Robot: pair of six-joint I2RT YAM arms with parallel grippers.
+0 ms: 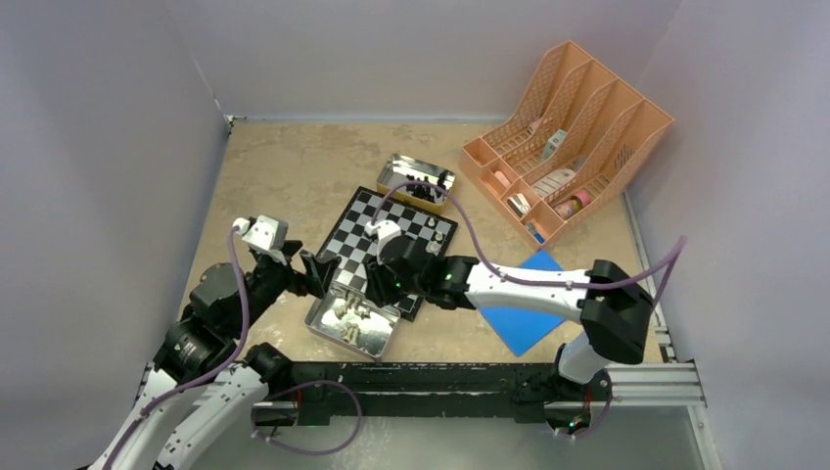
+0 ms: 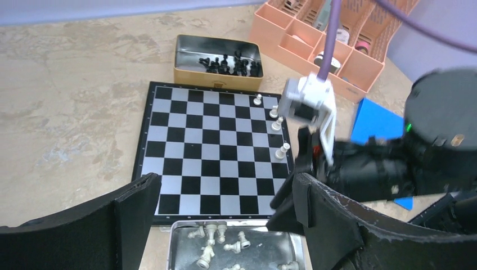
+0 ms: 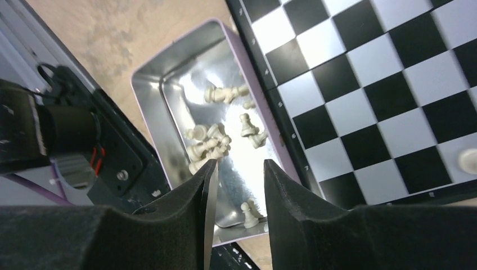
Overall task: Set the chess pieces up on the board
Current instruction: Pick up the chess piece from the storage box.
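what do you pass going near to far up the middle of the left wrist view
silver tin of white pieces -> chessboard -> gold tin of black pieces. The orange organizer is left out, since it sits about level with the gold tin.

board (image 2: 205, 152): flat, black and white squares
white pieces (image 2: 277, 125): four stand on its edge, more lie in near tin (image 2: 180, 247)
black pieces (image 2: 230, 63): in far tin (image 2: 191, 76)

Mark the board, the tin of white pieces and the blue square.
board (image 2: 191, 152): left wrist view, bare central square.
tin of white pieces (image 3: 154, 112): right wrist view, left inner wall.
blue square (image 1: 524, 323): top external view, exposed near part.
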